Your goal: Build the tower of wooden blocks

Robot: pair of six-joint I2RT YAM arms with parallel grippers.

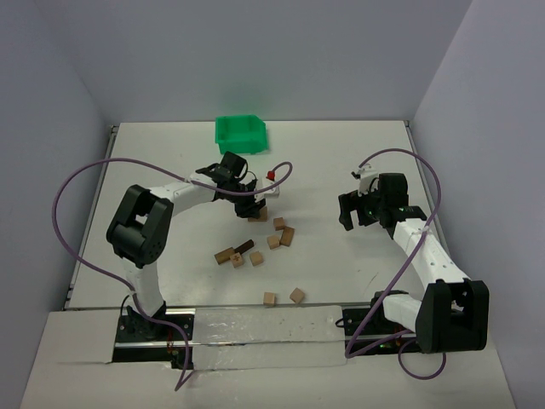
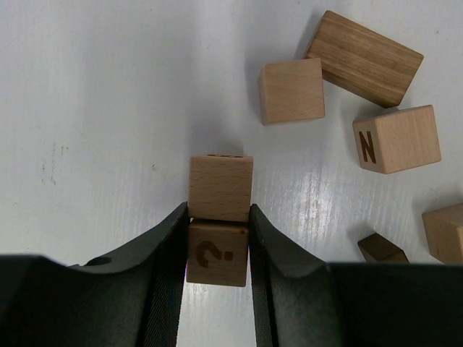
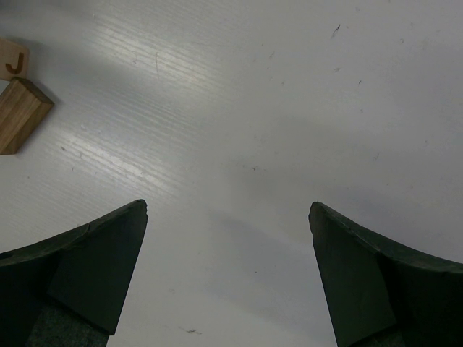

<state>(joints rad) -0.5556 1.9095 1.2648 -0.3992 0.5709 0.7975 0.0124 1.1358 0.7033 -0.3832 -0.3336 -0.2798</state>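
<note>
My left gripper (image 1: 248, 204) (image 2: 218, 209) is shut on a tan cube marked "?" (image 2: 216, 253). That cube touches a second tan cube (image 2: 221, 186) just past the fingertips; together they show as one block spot (image 1: 259, 213) under the gripper. Whether one sits on the other I cannot tell. Loose blocks lie close by: a plain cube (image 2: 291, 90), a longer bar (image 2: 364, 58), an "N" cube (image 2: 396, 139) and a dark piece (image 2: 381, 249). My right gripper (image 1: 347, 213) (image 3: 228, 210) hangs open over bare table, nothing between its fingers.
Several loose blocks are scattered mid-table (image 1: 278, 223) (image 1: 256, 257), with two cubes nearer the bases (image 1: 270, 298) (image 1: 296, 295). A green bin (image 1: 240, 134) stands at the back. A "J" cube (image 3: 13, 59) and a bar (image 3: 18, 116) lie left of the right gripper.
</note>
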